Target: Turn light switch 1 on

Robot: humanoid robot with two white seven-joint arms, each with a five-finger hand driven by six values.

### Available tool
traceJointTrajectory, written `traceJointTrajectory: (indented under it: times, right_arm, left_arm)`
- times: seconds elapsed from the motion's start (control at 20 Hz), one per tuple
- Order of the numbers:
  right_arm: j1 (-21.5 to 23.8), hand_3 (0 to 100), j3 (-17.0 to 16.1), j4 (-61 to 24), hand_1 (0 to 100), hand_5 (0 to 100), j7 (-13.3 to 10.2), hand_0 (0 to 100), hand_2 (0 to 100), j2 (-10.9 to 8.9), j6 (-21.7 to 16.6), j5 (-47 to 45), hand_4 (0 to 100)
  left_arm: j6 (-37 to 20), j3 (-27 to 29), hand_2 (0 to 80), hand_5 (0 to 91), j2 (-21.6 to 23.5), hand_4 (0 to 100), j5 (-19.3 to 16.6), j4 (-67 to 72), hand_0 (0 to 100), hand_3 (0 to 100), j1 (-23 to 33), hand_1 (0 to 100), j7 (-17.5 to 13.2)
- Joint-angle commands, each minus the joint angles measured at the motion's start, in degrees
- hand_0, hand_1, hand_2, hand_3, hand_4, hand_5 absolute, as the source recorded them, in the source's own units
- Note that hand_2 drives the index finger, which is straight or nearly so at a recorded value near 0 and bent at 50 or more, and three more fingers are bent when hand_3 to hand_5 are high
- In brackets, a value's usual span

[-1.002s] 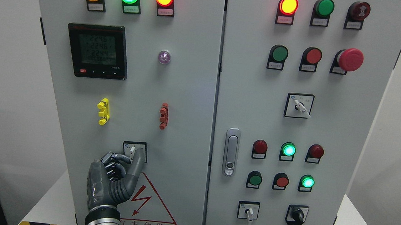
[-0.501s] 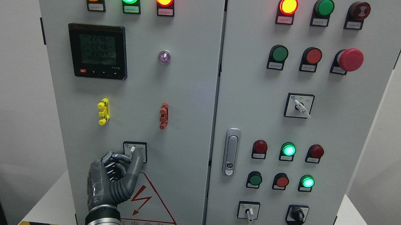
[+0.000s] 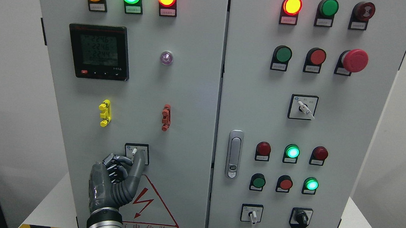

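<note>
Switch-wise, we reckon that small white-levered rotary selector in its black frame (image 3: 135,153) turns stiffly, so pinching the lever itself looks best, and our dark grey left hand (image 3: 118,180) has its fingers (image 3: 140,161) closed on it.

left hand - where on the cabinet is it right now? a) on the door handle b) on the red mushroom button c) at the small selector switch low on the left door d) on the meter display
c: the left hand has its fingers pinched around the white lever of the selector switch on the lower left door, just above the red warning triangle; the other three spots are untouched.
</note>
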Motion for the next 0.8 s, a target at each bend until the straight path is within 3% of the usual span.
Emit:
traceJointTrajectory:
  times: [0.0, 0.75]
  right_arm:
    - [0.0, 0, 0.0, 0.0, 0, 0, 0.0, 0, 0, 0.02, 0.0, 0.0, 0]
    - [0.0, 0, 0.0, 0.0, 0, 0, 0.0, 0, 0, 0.02, 0.0, 0.0, 0]
  left_arm:
    - [0.0, -0.3, 63.2, 86.1, 0.0, 99, 0.0, 0.0, 29, 100, 0.0, 46, -0.1]
    - [0.0, -0.3, 63.7, 86.1, 0.0, 99, 0.0, 0.0, 38, 100, 0.2, 42, -0.1]
